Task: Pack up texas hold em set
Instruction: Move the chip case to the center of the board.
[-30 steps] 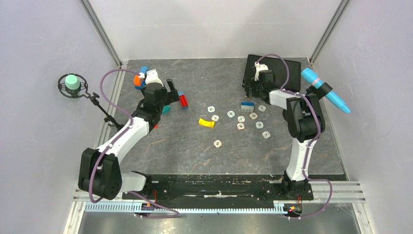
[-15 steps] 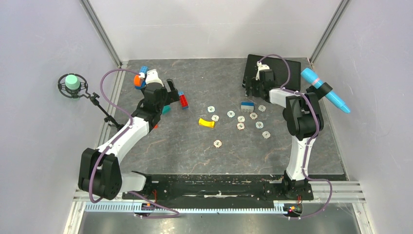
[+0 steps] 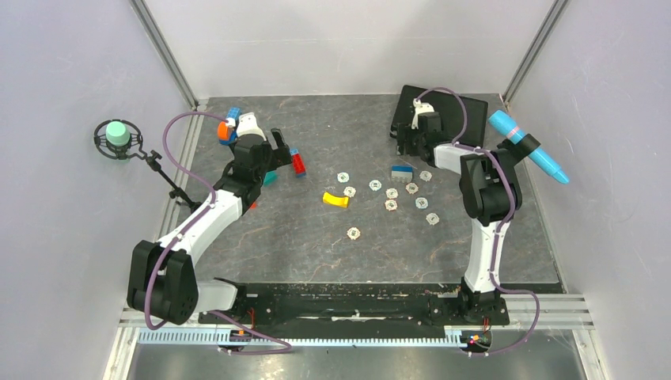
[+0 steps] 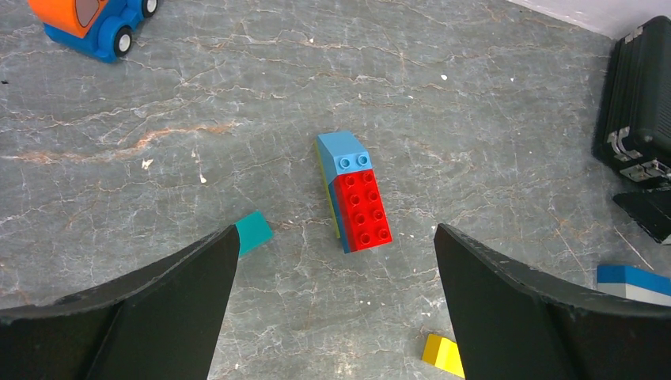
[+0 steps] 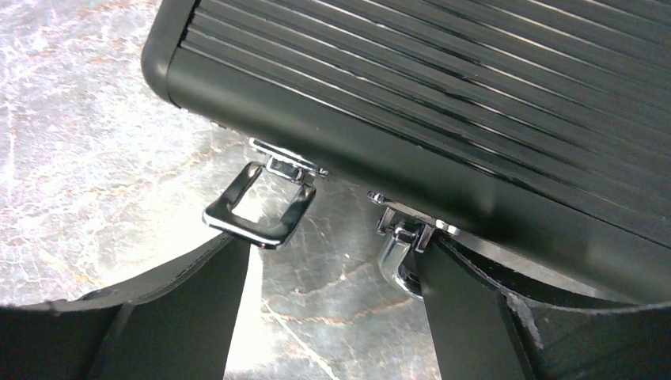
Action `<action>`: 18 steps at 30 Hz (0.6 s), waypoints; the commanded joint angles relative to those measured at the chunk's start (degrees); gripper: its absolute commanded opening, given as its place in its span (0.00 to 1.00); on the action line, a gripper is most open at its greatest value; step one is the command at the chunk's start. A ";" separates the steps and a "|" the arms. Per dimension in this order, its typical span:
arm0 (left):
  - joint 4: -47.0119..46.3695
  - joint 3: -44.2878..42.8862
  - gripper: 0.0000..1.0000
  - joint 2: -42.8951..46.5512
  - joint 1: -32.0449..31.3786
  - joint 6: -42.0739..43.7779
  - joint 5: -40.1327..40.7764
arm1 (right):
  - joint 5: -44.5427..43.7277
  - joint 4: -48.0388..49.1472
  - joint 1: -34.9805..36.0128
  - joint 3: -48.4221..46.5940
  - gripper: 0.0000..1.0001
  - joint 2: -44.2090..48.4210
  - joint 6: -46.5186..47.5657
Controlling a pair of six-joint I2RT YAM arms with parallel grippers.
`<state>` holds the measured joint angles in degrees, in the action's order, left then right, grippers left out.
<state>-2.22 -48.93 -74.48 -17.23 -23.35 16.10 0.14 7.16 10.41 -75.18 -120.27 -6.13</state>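
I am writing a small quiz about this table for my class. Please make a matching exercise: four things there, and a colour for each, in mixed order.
Things:
1. briefcase
2. curved block
3. brick stack
4. toy car

Colours:
a. orange and blue
b. black
c. red and light blue
d. yellow

Pairs: 1-b, 2-d, 3-c, 4-a

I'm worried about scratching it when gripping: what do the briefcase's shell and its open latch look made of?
The briefcase looks like black ribbed plastic or coated metal; the look leaves that open. Its finish is semi-matte, with soft highlights along the ridges. The latch looks like polished chrome-plated metal, going by its mirror-bright reflections.
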 commanded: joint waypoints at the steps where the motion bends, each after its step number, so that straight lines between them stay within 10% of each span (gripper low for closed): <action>1: -0.24 -2.13 1.00 0.40 -0.09 -1.43 -0.72 | 7.83 -1.55 4.98 -2.60 0.77 -4.71 -0.79; 18: 1.42 -2.82 1.00 1.42 -0.15 -0.64 -0.62 | 10.72 -8.70 9.37 -13.72 0.38 -12.79 3.18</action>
<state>-0.99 -49.21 -74.41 -17.23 -23.35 15.92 0.56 4.29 15.31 -86.30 -127.63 -3.14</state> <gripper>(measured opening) 0.994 0.428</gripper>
